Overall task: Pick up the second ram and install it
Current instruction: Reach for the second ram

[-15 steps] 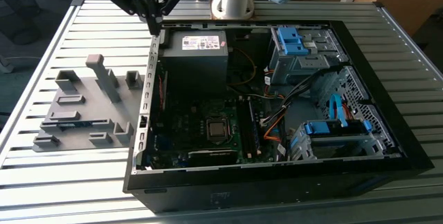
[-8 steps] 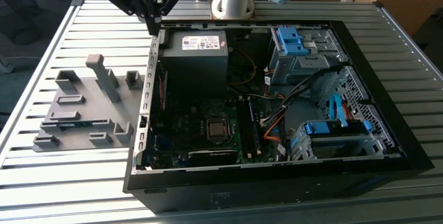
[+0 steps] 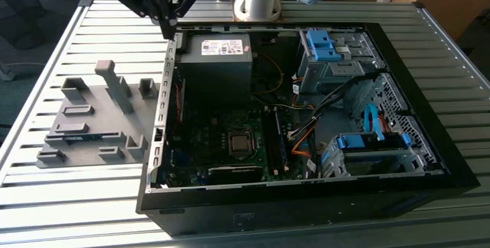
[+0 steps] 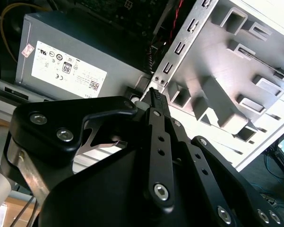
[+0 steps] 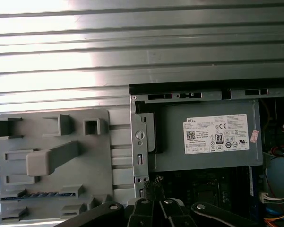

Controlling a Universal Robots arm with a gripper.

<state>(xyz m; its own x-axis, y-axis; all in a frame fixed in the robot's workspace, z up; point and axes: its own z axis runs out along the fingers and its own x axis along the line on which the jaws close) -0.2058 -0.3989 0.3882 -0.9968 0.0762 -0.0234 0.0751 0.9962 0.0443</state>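
Slatted metal bench point(image 3: 46, 202) bearing an open black computer case point(image 3: 306, 208).
In the exterior view a grey plastic holder point(image 3: 84, 101) lies at centre left. The black end effector point(image 3: 167, 28), upper left, is pinched closed and empty. The blue-green ram stick point(image 5: 40, 194) lies edge-on in a holder slot, chips hard to make out.

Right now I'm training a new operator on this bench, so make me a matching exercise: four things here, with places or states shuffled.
1 second ram
2 gripper
3 power supply
4 drive cages

A inside the case, white label
B shut, over the case's wall
C blue latches
D lying in the gray holder beside the case

Pairs: 1-D, 2-B, 3-A, 4-C
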